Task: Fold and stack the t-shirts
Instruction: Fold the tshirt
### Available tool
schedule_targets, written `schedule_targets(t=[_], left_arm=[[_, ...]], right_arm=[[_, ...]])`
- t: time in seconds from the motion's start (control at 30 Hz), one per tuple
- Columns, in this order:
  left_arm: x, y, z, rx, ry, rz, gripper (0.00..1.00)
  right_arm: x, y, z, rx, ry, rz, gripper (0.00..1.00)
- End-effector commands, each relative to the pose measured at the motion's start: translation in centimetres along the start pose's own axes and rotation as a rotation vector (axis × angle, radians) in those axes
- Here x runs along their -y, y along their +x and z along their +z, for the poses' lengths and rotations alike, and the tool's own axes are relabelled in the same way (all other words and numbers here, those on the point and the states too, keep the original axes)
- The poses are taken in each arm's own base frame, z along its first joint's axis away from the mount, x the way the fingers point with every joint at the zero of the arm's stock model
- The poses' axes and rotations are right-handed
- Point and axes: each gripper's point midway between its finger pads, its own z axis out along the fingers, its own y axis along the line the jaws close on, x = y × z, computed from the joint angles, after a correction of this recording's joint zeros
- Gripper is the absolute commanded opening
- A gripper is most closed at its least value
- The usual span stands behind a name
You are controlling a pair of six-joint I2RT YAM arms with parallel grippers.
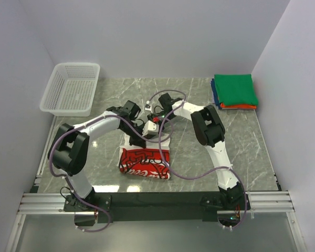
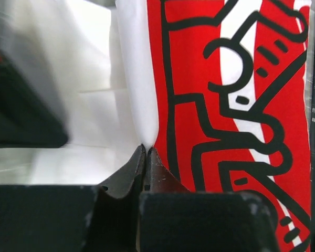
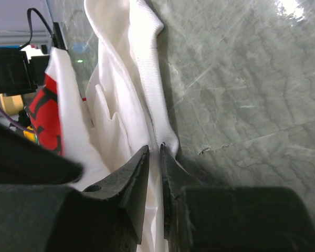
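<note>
The white t-shirt with the red-and-white print (image 1: pixel 145 164) lies partly folded in the middle of the table, its far part lifted. My left gripper (image 1: pixel 147 130) is at that raised edge. In the left wrist view the left gripper (image 2: pixel 147 148) is shut on the shirt (image 2: pixel 220 105), right where the white cloth meets the red print. My right gripper (image 1: pixel 158 119) is just beyond it. Seen from the right wrist, the right gripper (image 3: pixel 153 147) has its jaws nearly together with white cloth (image 3: pixel 121 94) pinched between them, beside the ribbed hem. Folded green, blue and orange t-shirts (image 1: pixel 234 91) are stacked at the far right.
A white plastic mesh basket (image 1: pixel 71 88) stands at the far left corner. The marble tabletop (image 3: pixel 241 79) is walled on three sides. Both arms crowd together over the shirt's far edge, cables looping around them.
</note>
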Motion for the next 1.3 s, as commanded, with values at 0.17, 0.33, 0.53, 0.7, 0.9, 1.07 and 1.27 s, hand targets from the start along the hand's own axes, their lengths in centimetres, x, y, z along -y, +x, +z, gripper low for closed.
schedule_targets(t=[0.17,0.33,0.53,0.7,0.9,1.07,1.27], left_arm=[[-3.8,-4.8,-3.2,0.071,-0.211,0.215,0.01],[-6.6,-5.3,-3.8,0.086,-0.315,0.261,0.01],[-9.9,-5.6,-4.4,0.094,-0.417,0.287,0.01],[-11.3,-4.4,-3.8,0.068,-0.447,0.288,0.01],[-12.0,-3.5,-2.9,0.067,-0.461,0.300,0.01],[-12.4,-2.9,-1.9,0.067,-0.458,0.302,0.01],[-13.3,-1.6,-1.2,0.040,-0.457,0.280,0.01]], right_arm=[[0.9,1.3,1.4,-0.036,-0.022,0.021,0.21],[1.0,1.5,1.5,-0.041,-0.037,0.027,0.20],[1.0,1.7,1.6,-0.050,-0.051,0.026,0.20],[1.4,2.0,1.7,-0.056,-0.052,0.037,0.20],[2.0,1.6,0.8,-0.045,-0.028,0.044,0.21],[3.5,-0.8,-2.1,0.009,0.111,0.040,0.25],[5.1,-5.7,-10.8,0.183,0.343,-0.014,0.36]])
